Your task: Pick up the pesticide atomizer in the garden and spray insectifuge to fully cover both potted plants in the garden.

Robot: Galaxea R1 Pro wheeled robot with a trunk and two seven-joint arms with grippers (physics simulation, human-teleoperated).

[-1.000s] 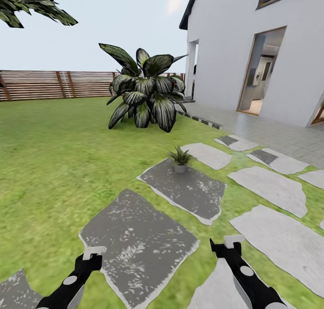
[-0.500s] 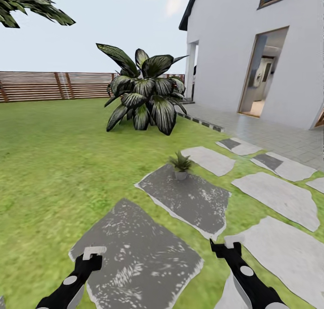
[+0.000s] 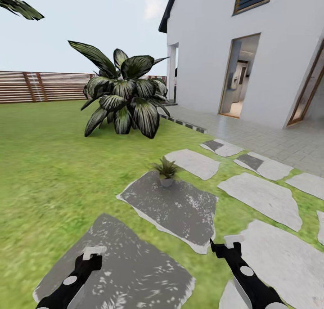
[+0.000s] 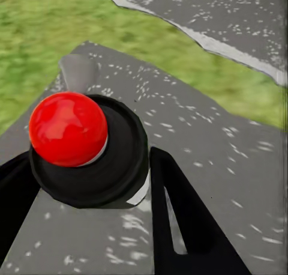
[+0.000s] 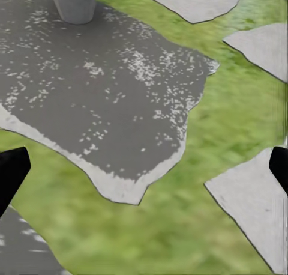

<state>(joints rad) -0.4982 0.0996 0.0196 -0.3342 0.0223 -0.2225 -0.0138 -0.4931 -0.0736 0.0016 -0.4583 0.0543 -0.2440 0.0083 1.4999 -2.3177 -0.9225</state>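
One small potted plant with pointy green leaves stands upright in a grey pot on a dark stepping stone in the lawn.

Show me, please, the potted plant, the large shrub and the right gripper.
potted plant (image 3: 166, 168): head view, its leaves.
large shrub (image 3: 121, 95): head view, middle of its foliage.
right gripper (image 3: 227, 244): head view, its tip.

No readable text, label, number or sign on anything
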